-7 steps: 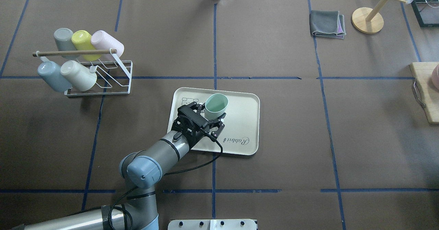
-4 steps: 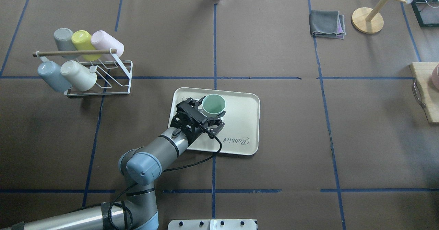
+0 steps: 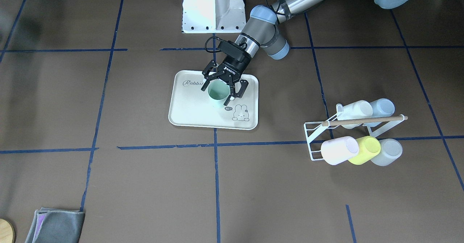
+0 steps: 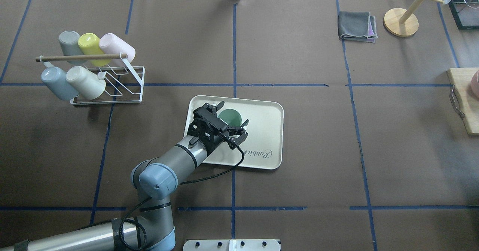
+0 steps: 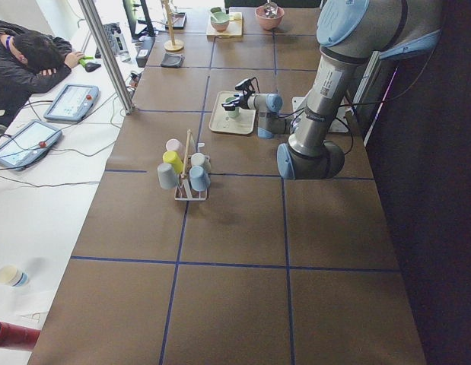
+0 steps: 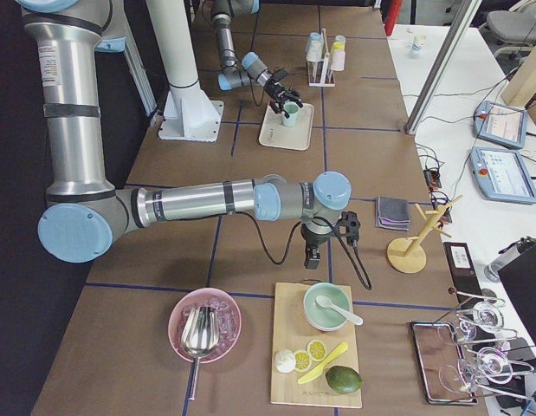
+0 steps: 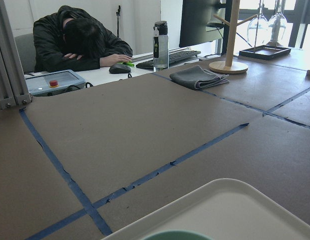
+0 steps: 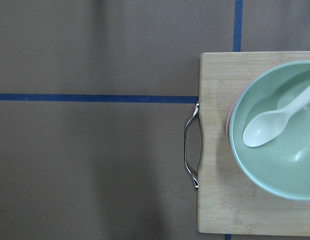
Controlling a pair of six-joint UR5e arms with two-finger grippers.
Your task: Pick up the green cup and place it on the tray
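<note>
Nearest the robot, the left arm reaches forward over the brown paper-covered tabletop (image 4: 299, 176) and tilts its left claw (image 4: 232, 114) down over the cream-white rectangular plastic tray (image 4: 264, 126). The claw's jaws stand apart, one finger on each side of the small pale mint-green plastic cup (image 3: 218, 93). Whether the pads touch its wall cannot be told. The cup stands upright on the tray, mouth up, in the half toward the robot's left, near the small bunny drawing (image 3: 240, 113).

Off to the robot's right, the right claw (image 6: 312, 262) hangs over bare tabletop just beside the metal handle (image 8: 191, 152) of a rectangular wooden board (image 8: 215, 190). Only the side view shows it, and its jaws are wide apart. A mint-green bowl (image 8: 290, 165) with a white plastic spoon (image 8: 270, 127) sits on that board.

Farther out on the left, a white wire rack (image 4: 133, 79) carries five cups lying tilted on its prongs. Farthest, on the right, lie a folded grey cloth (image 4: 356, 26) and a wooden stand with a round base (image 4: 400, 22).
</note>
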